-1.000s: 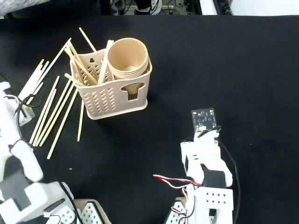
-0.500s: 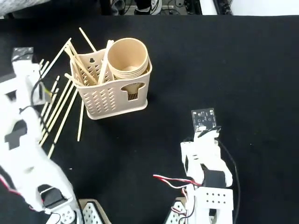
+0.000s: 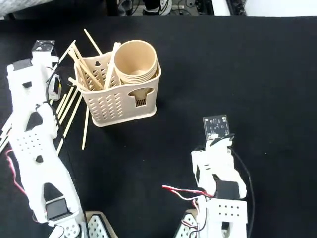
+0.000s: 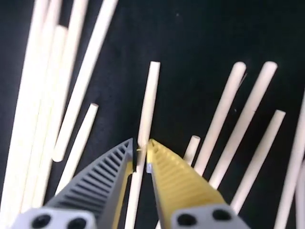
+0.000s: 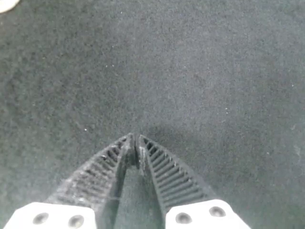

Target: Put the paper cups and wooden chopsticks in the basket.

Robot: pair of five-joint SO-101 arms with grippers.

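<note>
Left hand [image 4: 141, 148] swung forward, above loose chopsticks [image 4: 147, 95]

Bright, even light from above on a dark table.
In the high view the black cloth [image 3: 257, 74] swallows shadows and the white left arm [image 3: 34, 148] glares nearly blank. The chopsticks [image 4: 150, 95] shine pale, and a soft shadow pools around the right gripper [image 5: 135, 139].

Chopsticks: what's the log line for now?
left gripper over loose chopsticks | right gripper jaws shut, over table | basket holds cups, some chopsticks
</note>
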